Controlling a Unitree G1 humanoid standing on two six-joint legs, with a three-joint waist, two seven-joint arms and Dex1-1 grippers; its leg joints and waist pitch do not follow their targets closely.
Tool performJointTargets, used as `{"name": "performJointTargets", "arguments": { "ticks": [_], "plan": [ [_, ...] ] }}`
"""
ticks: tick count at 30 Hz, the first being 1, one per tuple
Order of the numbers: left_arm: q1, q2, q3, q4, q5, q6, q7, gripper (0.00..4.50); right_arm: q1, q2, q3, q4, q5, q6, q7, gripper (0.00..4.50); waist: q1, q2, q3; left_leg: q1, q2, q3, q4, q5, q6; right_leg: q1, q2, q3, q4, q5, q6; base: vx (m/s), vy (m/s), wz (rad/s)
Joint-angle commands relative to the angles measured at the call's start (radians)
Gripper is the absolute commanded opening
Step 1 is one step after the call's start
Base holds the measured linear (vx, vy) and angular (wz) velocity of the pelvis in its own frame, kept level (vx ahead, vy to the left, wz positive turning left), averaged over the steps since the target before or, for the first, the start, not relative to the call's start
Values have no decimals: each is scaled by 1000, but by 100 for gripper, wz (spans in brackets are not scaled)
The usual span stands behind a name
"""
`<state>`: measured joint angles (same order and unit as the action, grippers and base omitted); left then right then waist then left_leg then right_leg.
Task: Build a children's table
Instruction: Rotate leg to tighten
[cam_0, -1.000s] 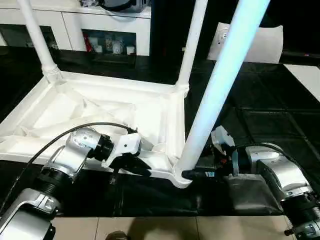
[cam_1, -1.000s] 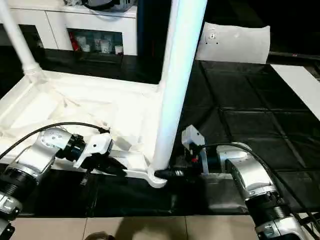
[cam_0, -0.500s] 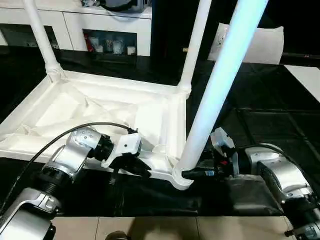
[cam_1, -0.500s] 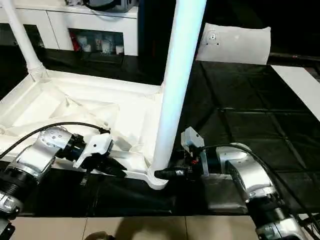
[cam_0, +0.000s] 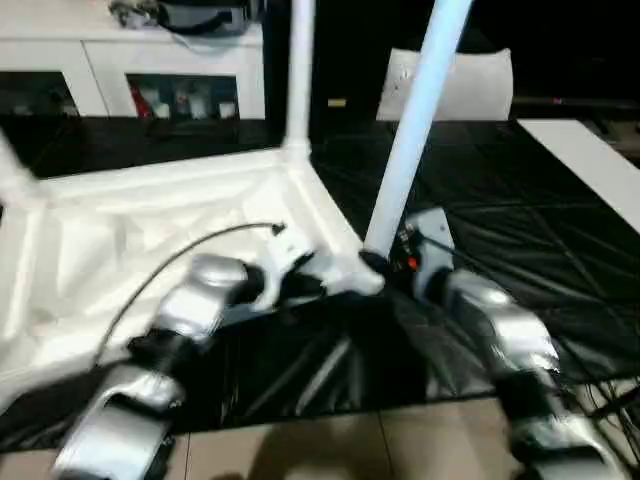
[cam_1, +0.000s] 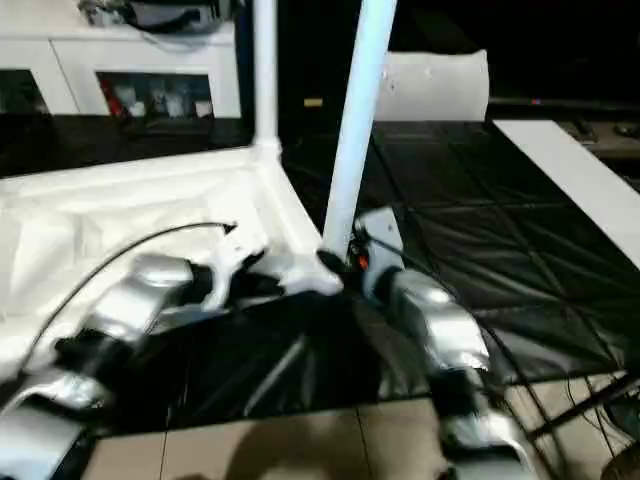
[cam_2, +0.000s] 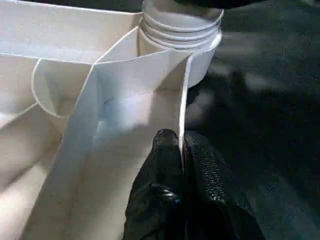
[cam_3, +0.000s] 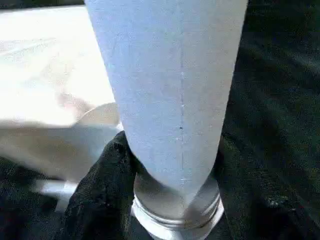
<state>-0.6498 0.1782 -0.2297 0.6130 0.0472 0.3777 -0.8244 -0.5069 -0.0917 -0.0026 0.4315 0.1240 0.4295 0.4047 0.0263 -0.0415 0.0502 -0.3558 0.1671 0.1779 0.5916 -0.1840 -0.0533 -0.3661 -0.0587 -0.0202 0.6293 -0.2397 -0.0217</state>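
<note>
Tabletop (cam_0: 150, 230) lies upside down on the black floor (cam_0: 520, 250), on the left side of the scene. A leg (cam_0: 296, 70) stands in the far corner. Another leg (cam_0: 410, 140) stands in the near right corner, in its round socket (cam_2: 182, 30).

The left gripper (cam_2: 181, 150) is clenched on the thin side wall of the tabletop, just beside that socket. The right gripper (cam_3: 170, 195) is wrapped around the bottom of the near leg, with a finger (cam_3: 102, 175) pressed on its side, grasping the leg.

I think the step now is turning the whole tabletop, with this leg already in its socket. To do it well, the left gripper should hold the wall firm and move together with the right one so the tabletop turns. The right gripper should keep hold of the leg's bottom and move it along level. If the leg leans, it may pop out.
</note>
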Motion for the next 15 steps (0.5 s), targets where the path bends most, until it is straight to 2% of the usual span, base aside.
{"name": "performJointTargets", "arguments": {
  "ticks": [1,3,6,8,10,12,13,15],
  "plan": [
    [-51,-96,62,-31,-68,-33,108,0,26,103,113,50,39,58,52,198,3,-3,-47,12,59,-29,-80,-257,-12,13,-84,41,-102,-299,-158,0,0,0],
    [-62,-114,71,-31,-59,-33,138,0,5,143,74,85,41,39,-5,198,4,-4,-50,9,58,-27,-78,-232,4,15,-83,43,-97,-241,-170,0,0,0],
    [-56,-105,60,-46,-52,-38,120,0,5,140,64,89,26,-39,-5,198,10,-1,-56,4,56,-21,-71,-162,30,20,-84,44,-90,-134,-182,0,0,0],
    [-44,-87,53,-55,-52,-53,90,0,16,129,52,78,28,-62,9,253,13,-1,-57,1,56,-20,-70,-130,47,25,-83,43,-86,-77,-191,0,0,0],
    [-25,-56,44,-70,-54,-64,45,0,39,99,46,50,31,-86,42,269,15,0,-60,-2,56,-19,-68,-106,67,27,-83,42,-81,-28,-200,0,0,0],
    [3,-11,19,-88,-51,-140,-32,0,69,49,62,10,19,-108,91,276,14,-1,-61,-7,57,-19,-67,-94,81,30,-82,41,-79,-3,-201,0,0,0],
    [15,8,11,-94,-51,-160,-64,0,83,25,69,-9,14,-118,119,295,13,-4,-58,-9,57,-19,-68,-103,89,29,-82,40,-80,-6,-200,0,0,0],
    [33,39,3,-104,-56,-197,-126,0,102,-17,73,-42,18,-135,172,318,14,-3,-56,-6,59,-18,-68,-128,88,26,-82,41,-84,-42,-196,0,0,0]
  ]
}}
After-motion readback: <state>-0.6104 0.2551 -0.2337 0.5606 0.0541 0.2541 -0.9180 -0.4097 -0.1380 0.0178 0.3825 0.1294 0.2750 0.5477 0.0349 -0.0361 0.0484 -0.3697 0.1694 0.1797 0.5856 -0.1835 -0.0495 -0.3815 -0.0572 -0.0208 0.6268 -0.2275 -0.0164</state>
